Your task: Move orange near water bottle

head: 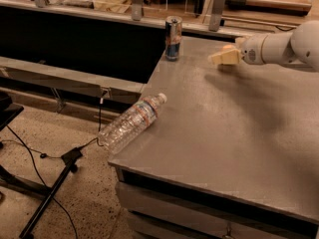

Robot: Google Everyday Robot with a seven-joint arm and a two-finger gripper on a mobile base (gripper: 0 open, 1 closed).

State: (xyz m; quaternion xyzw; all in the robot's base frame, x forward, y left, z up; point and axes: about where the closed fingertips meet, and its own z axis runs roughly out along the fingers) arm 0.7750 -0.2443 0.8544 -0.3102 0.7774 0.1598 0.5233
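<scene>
Nearest: table (239, 133), grey, bare top. Bottle (132, 123) lies on its side at the left edge. Its cap points in over the tabletop and its base hangs out past the edge above the floor.

Well beyond the bottle, up and to the right: gripper (218, 59), low over the far part of the table, reaching in from the right on a white arm. Cannot tell whether it is open or closed, nor whether it grips anything. A small patch of orange (228, 47) shows just behind its top edge, with most of the fruit hidden. Touching or only beside it: cannot tell.

Nearer to the bottle than the gripper: can (173, 38), upright near the back edge, left of the gripper.

Judgement: the step in hand looks like securing the orange, with the carry toward the bottle not yet made.
- The grip wants to sit square across the fruit's middle, since round smooth skin will squirt out of an off-centre pinch.
- Set-down is best on the cap side of the bottle, inboard of the edge.
- Come down gently and short of contact, because the overhanging bottle could roll or tip off if nudged.
</scene>
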